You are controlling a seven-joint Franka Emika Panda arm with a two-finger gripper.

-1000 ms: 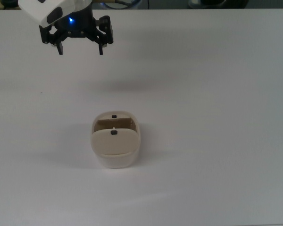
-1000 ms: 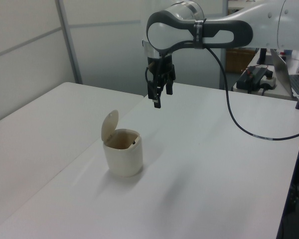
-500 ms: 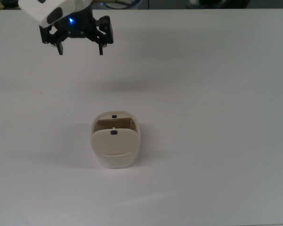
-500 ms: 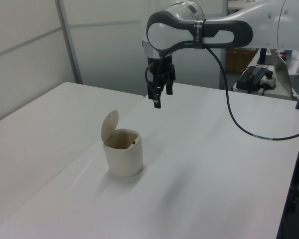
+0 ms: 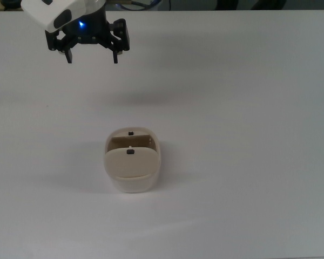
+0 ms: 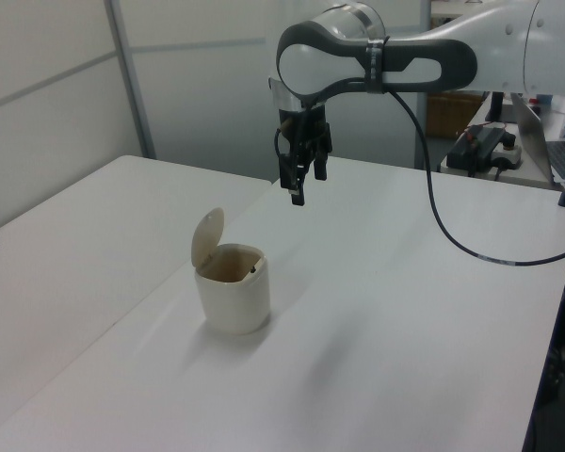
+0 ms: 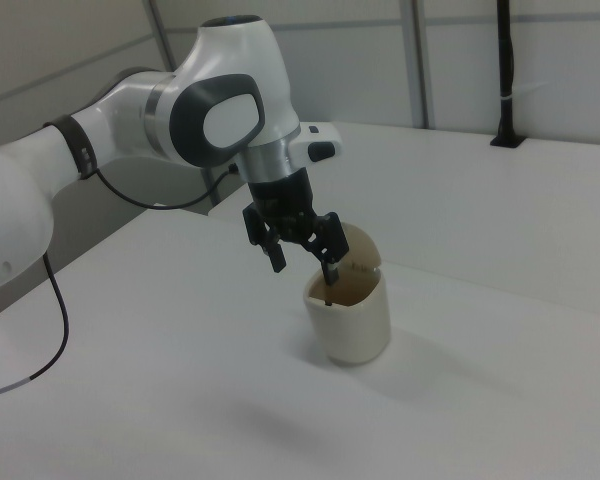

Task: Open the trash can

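Below tool [image 5: 92, 56] (fingers spread, empty): trash can [image 5: 132, 162], lid up.

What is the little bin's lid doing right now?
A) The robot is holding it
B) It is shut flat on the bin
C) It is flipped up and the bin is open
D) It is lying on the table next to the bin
C: the lid stands up from the rim of the trash can, showing the inside, while the gripper hangs empty above the table.
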